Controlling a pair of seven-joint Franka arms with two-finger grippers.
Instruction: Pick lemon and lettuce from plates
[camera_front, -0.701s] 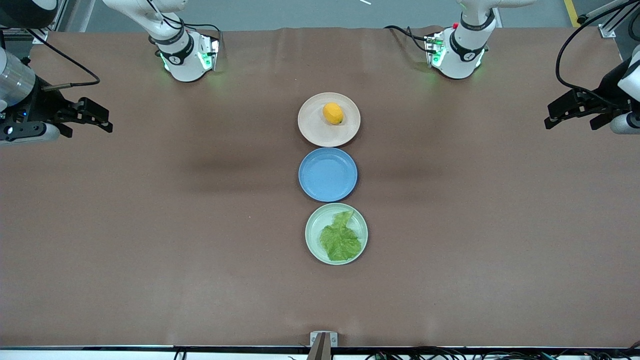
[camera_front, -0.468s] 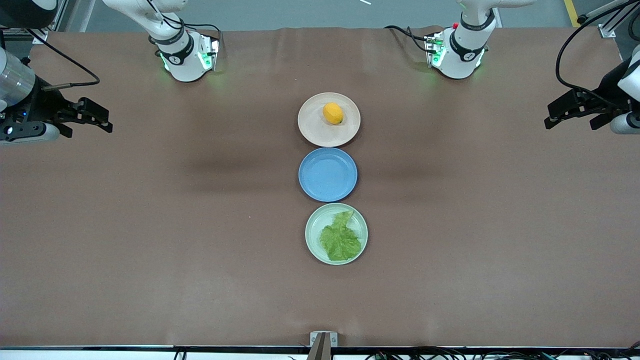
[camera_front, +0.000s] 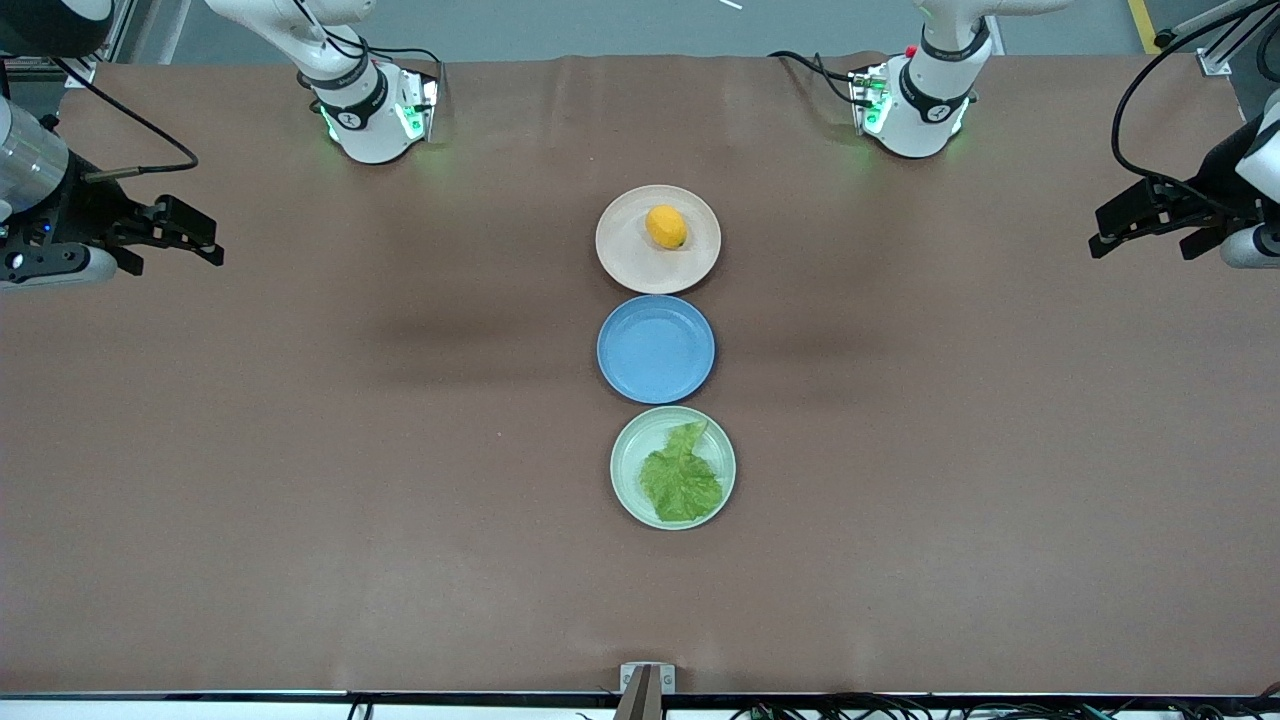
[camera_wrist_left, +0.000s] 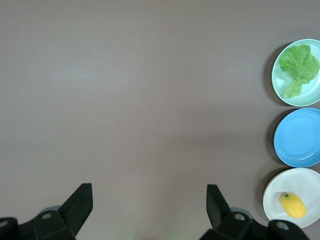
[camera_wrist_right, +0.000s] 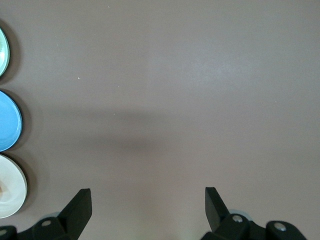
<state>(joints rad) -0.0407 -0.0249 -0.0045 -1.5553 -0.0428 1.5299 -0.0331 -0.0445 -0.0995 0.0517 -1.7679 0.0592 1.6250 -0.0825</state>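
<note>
The lemon (camera_front: 666, 226) lies on the beige-pink plate (camera_front: 620, 250), the plate farthest from the front camera. The lettuce (camera_front: 681, 479) lies in the mint green plate (camera_front: 626, 470), the nearest one. Both show in the left wrist view: lemon (camera_wrist_left: 293, 205), lettuce (camera_wrist_left: 299, 65). My left gripper (camera_front: 1098, 237) is open and empty, high over the table's left-arm end. My right gripper (camera_front: 208, 238) is open and empty over the right-arm end. The right wrist view shows only the plates' edges, beige (camera_wrist_right: 11, 195), blue and mint (camera_wrist_right: 2, 50).
An empty blue plate (camera_front: 656, 349) sits between the two task plates, in one line down the table's middle. The brown table cloth (camera_front: 300, 450) spreads on both sides. A small bracket (camera_front: 646, 680) stands at the table's front edge.
</note>
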